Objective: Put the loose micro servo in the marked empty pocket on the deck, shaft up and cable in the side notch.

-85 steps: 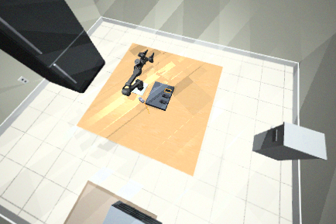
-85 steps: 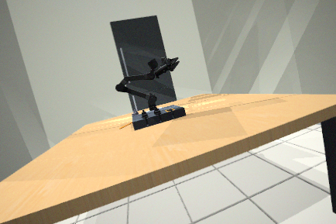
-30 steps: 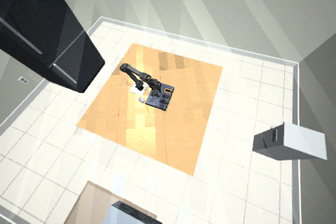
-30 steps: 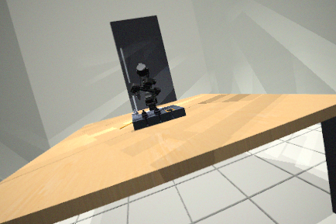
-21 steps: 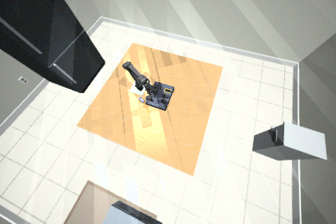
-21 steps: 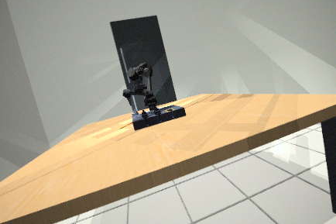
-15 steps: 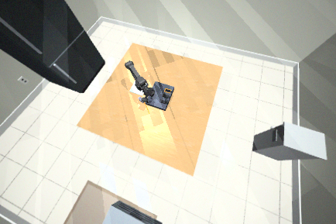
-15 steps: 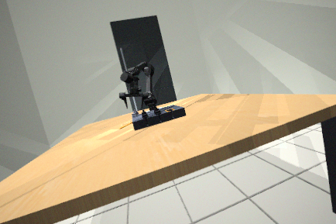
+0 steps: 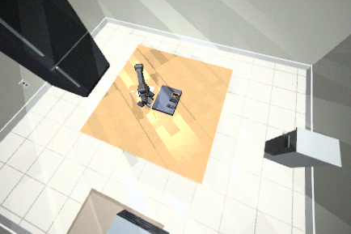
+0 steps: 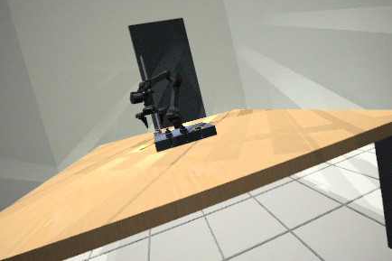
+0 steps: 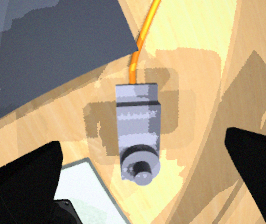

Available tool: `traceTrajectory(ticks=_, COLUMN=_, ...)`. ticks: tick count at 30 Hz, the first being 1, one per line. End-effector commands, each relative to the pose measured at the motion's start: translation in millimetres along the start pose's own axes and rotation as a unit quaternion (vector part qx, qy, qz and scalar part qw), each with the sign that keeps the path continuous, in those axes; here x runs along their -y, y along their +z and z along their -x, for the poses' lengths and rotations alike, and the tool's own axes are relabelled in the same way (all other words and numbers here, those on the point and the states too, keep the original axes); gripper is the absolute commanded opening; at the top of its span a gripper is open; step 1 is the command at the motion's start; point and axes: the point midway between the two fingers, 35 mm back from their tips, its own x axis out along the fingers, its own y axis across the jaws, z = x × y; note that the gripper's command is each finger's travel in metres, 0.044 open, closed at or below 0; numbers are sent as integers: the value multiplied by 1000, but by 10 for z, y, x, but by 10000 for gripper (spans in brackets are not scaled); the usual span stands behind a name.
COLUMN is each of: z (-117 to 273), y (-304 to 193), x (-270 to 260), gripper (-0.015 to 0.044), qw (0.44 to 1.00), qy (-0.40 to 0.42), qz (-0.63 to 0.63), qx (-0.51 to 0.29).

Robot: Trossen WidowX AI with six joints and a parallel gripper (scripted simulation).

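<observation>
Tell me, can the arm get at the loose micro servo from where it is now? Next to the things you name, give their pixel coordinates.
Probably yes: the open tool (image 11: 146,144) has a finger to either side of the micro servo (image 11: 139,125), with nothing visible between. The deck (image 11: 59,55) (image 9: 165,99) lies close by, so clearance there deserves care.

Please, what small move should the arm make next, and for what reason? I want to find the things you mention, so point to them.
Probably lower the open end effector (image 11: 146,144) straight down around the loose servo (image 11: 139,122), without closing yet. In the wrist view, the servo lies between the spread fingers, with its shaft toward the camera and its orange cable (image 11: 143,37) leading away.
</observation>
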Motion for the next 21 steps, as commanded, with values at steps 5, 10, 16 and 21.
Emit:
traceTrajectory(ticks=5, z=-85, y=-39, x=4, gripper=440, qw=1000, qy=10, qz=-10, qx=-6)
traceTrajectory(ticks=10, z=-248, y=-37, x=-2, gripper=440, qw=1000, qy=10, qz=-9, qx=-6)
traceTrajectory(ticks=16, z=-298, y=-36, x=-2, gripper=440, qw=1000, qy=10, qz=-9, qx=-6)
traceTrajectory(ticks=21, z=-377, y=-36, x=-3, gripper=440, qw=1000, qy=10, qz=-9, qx=-6)
